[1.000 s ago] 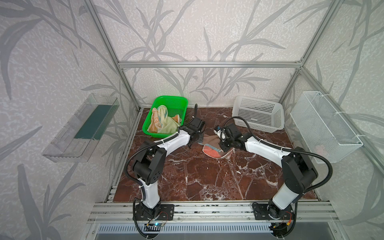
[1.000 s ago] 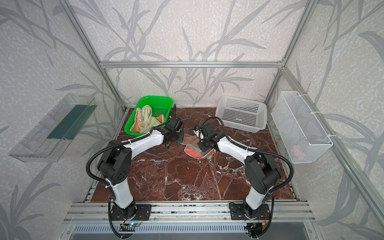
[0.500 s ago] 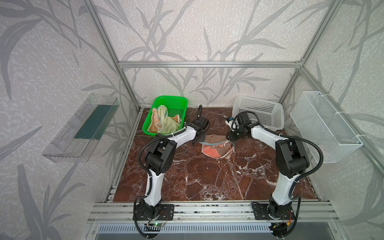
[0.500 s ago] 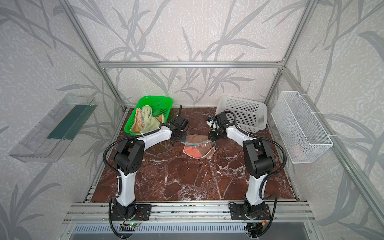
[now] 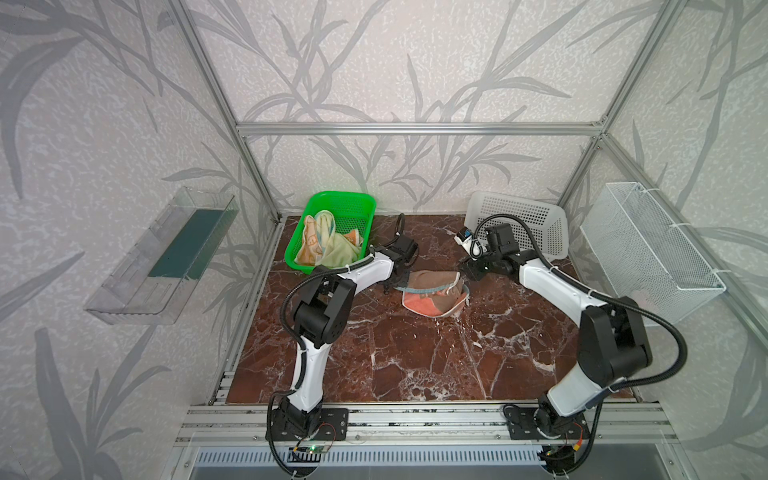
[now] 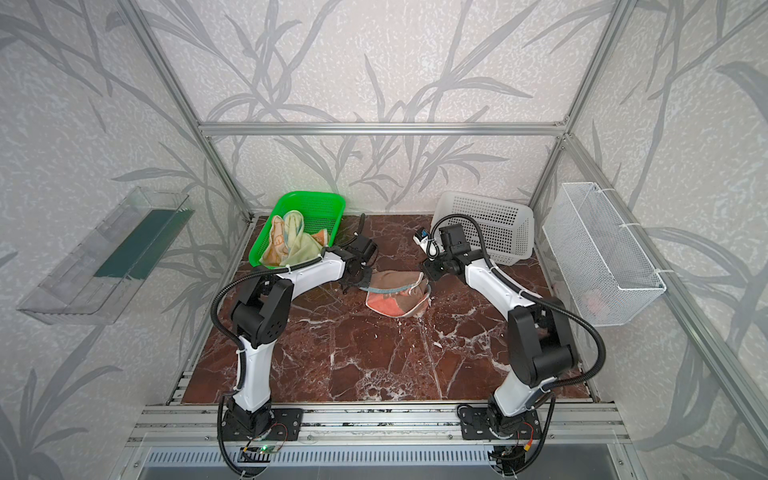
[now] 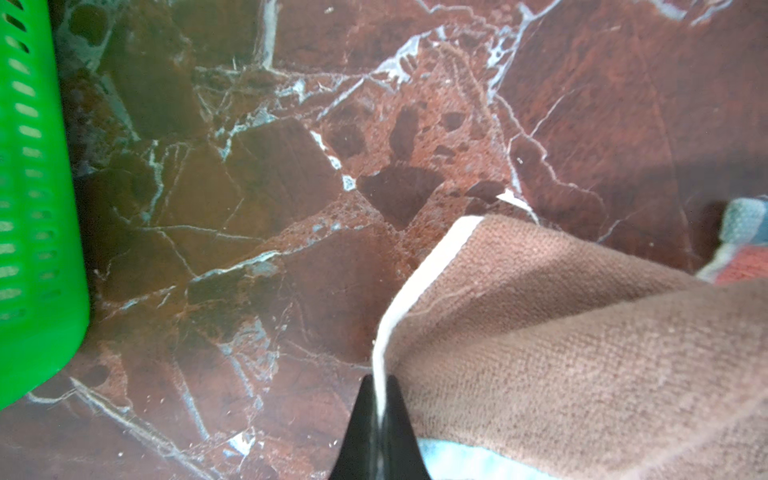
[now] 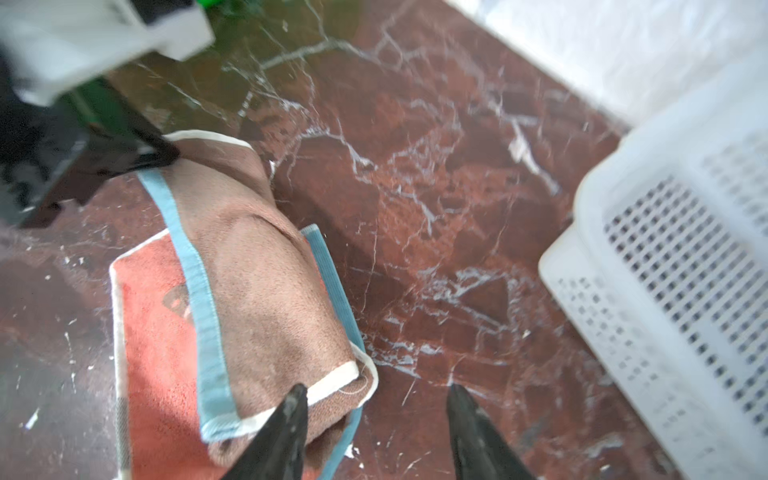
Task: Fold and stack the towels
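Here, nubby bear towel (image 8: pixel 266 291), loosely folded, on veined marble (image 8: pixel 436 187).

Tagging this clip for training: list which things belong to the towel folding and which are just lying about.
Job: bear towel, pinched by the left gripper; yellow towel and cartoon towel in the green basket; open right gripper.
Lying about: white basket; wire basket; clear shelf.
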Action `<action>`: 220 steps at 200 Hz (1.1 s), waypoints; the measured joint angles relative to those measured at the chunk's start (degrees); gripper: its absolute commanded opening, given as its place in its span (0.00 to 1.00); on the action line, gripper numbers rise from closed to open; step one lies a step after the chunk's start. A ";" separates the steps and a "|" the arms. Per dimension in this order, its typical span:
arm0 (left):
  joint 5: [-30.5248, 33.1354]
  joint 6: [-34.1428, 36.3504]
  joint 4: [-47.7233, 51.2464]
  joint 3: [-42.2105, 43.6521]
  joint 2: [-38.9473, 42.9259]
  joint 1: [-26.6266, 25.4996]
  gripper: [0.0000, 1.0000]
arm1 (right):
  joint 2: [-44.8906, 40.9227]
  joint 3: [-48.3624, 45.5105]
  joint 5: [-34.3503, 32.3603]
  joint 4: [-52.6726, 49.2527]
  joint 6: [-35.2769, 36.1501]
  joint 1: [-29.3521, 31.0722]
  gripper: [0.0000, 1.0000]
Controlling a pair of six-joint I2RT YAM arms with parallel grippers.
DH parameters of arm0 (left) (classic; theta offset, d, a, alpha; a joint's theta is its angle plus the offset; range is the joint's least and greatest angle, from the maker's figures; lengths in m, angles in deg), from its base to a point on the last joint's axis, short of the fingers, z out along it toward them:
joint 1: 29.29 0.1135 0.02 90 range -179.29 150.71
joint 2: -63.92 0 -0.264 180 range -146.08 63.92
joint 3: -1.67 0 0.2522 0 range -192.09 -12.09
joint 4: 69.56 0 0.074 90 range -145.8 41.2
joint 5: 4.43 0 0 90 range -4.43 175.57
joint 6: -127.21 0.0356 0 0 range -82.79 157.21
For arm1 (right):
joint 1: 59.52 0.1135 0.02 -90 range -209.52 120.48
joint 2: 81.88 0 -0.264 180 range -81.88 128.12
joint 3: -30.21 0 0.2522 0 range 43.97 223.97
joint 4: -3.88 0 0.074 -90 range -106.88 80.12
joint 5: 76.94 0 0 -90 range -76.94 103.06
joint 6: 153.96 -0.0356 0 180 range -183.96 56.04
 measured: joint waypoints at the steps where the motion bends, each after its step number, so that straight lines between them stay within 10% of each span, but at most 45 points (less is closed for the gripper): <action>1: 0.00 0.00 -0.11 0.07 0.02 0.00 0.00 | -0.37 -0.20 0.17 0.17 0.85 0.04 0.54; 74: -2.45 0.07 -5.60 4.81 2.49 0.00 0.00 | -4.17 -4.85 3.15 -1.92 28.76 7.13 0.48; 220: -3.78 0.04 -7.19 5.25 3.21 0.00 0.00 | 4.68 -2.36 -4.11 -3.80 35.23 7.85 0.41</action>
